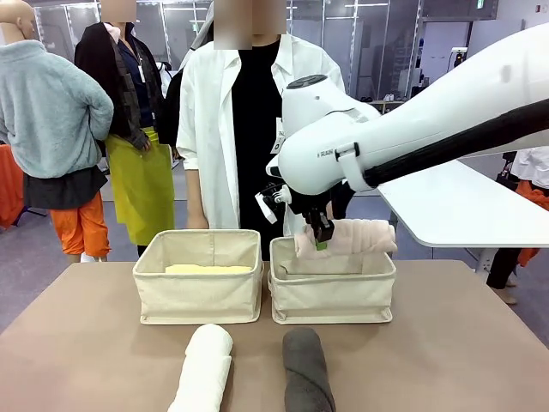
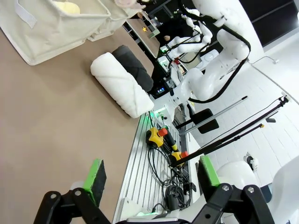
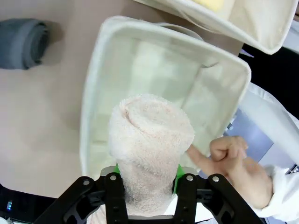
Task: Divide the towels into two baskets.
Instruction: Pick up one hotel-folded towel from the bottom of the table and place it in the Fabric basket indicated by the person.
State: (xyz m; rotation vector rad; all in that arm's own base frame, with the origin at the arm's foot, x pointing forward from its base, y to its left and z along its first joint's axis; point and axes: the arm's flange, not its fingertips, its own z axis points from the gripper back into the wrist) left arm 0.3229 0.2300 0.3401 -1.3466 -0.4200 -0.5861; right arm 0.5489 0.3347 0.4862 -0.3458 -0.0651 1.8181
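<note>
While my right hand [image 1: 322, 240] grips the pink towel [image 1: 360, 236] above the right basket [image 1: 333, 296], I judge lowering and release due next; left hand [image 2: 152, 177] released.

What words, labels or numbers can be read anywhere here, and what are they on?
No text here can be read with certainty.
Small dark print on the right arm, on its white housing: too small to read.
Tag clipped to the person's white coat: too blurred to read.
</note>
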